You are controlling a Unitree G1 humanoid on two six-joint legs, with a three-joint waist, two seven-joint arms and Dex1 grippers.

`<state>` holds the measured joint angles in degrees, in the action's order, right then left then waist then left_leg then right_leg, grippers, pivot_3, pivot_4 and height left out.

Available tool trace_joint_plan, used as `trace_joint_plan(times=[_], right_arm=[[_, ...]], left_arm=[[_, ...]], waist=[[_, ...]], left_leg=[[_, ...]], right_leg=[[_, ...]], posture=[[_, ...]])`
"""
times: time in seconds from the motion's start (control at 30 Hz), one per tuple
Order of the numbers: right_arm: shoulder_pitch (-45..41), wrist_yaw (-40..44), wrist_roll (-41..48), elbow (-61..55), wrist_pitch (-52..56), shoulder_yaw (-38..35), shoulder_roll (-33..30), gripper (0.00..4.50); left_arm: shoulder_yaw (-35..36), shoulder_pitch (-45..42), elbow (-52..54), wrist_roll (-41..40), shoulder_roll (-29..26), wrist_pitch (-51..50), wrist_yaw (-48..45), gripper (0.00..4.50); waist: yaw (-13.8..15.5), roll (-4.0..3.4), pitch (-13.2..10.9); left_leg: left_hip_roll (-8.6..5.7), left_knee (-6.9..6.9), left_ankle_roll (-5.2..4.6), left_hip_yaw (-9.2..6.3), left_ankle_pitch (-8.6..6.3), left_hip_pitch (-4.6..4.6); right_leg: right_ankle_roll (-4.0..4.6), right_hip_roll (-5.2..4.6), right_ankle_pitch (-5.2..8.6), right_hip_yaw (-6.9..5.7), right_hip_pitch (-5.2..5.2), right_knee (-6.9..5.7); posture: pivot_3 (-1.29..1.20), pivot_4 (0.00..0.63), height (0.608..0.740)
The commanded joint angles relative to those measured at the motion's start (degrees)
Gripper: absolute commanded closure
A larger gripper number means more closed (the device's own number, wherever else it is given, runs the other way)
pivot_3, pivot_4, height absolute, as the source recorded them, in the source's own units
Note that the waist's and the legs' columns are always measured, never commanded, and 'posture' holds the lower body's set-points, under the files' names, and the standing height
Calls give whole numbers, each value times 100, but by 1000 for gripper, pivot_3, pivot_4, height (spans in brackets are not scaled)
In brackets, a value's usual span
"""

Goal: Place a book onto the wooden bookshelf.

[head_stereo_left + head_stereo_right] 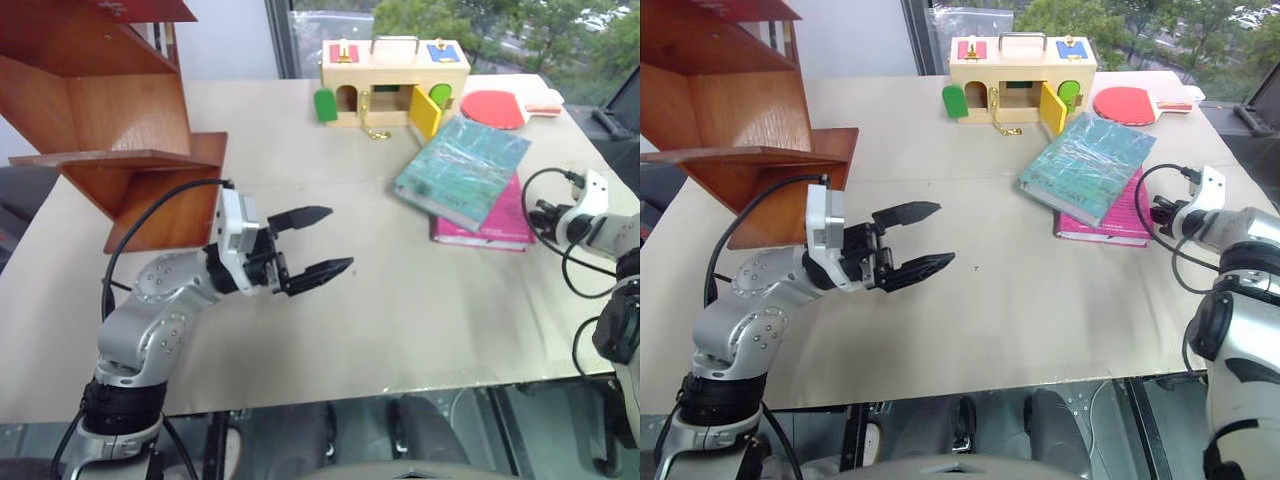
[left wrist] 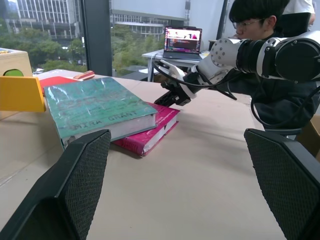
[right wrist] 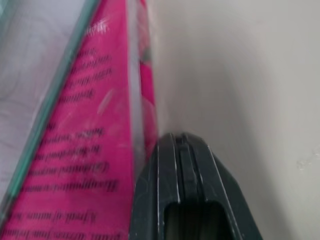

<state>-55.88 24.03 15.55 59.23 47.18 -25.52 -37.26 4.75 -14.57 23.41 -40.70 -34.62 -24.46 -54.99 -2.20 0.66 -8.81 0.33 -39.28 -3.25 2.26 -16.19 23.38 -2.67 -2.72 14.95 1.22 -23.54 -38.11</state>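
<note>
Left end effector (image 1: 318,242) hovered released over the near counter (image 1: 400,320) — fingers wide apart, grasping nothing. Right end effector (image 2: 164,98) was clenched shut at the magenta book's (image 1: 500,222) right edge; contact hard to make out. The book (image 1: 462,168) lay askew atop it, covering most of it. Farther left, the wooden bookshelf (image 1: 120,110) — top cut off.

Two books: one teal book (image 1: 462,170) on one pink book (image 1: 497,218). One bookshelf (image 1: 110,110), one toy box (image 1: 393,82), one red paddle (image 1: 497,107), one laptop (image 2: 182,43), two people (image 2: 260,22), two grippers: left (image 1: 315,242), right (image 2: 166,98).
</note>
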Motion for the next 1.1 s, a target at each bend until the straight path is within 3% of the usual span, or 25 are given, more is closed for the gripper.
trace_joint_plan(times=[0.03, 0.3, 0.5, 0.63, 0.73, 0.9, 1.0, 1.1], right_arm=[[-248, -723, 73, 220, -676, -232, 17, 4423], [-945, -1071, 149, 1306, -2131, -353, 396, 4423], [-875, -48, -108, 1421, -1918, 154, 632, 4423], [-428, 681, 4, 908, -1351, 337, 569, 4423], [119, 883, 239, -158, -738, 355, 545, 4423], [1887, 661, 1392, -4791, 1209, 112, 564, 4423], [2010, 315, 1952, -6468, 2097, 94, 655, 4423], [1549, -2, 1959, -6894, 2370, 441, 763, 4423]], left_arm=[[77, -127, 72, -79, -41, 66, -96, 0], [86, -274, -47, -31, -62, 65, -158, 0], [191, -164, 91, -46, -129, 50, -46, 0], [202, -59, 174, -60, -132, 53, 8, 0], [168, -67, 150, -44, -106, 64, 20, 0], [81, -232, -36, -1, -71, 92, -59, 0], [29, -321, -131, 15, -62, 103, -134, 0], [-11, -396, -210, 30, -57, 110, -184, 0]], waist=[[7, 0, 0], [-6, -4, -3], [-10, -4, -3], [2, -4, -3], [30, -4, -3], [152, -26, -7], [110, -47, -15], [97, -46, -14]], left_leg=[[-2, 0, 0, 0, 0, 0], [-5, 5, 0, 1, 0, 6], [-4, 6, 0, 0, 0, 13], [-4, 5, 0, -6, 0, 13], [-4, 3, 0, -14, 0, 17], [-3, 0, 0, -38, 0, 37], [-4, -1, 0, -32, 0, 38], [-4, -4, -1, -25, -1, 23]], right_leg=[[-1, 1, 0, 0, 0, 0], [-1, 12, 0, -1, -6, 8], [-1, 8, 0, -3, -9, 13], [-1, 3, 0, -8, -7, 12], [-1, -8, 0, -15, -7, 13], [-1, -14, 0, -33, -16, 11], [-1, -17, 0, -26, -23, 8], [-2, -11, -1, -20, -22, -7]], posture=[[0, 150, 740], [0, 150, 740], [0, 150, 740], [0, 150, 740], [0, 150, 740], [0, 150, 740], [0, 150, 740], [0, 150, 740]])
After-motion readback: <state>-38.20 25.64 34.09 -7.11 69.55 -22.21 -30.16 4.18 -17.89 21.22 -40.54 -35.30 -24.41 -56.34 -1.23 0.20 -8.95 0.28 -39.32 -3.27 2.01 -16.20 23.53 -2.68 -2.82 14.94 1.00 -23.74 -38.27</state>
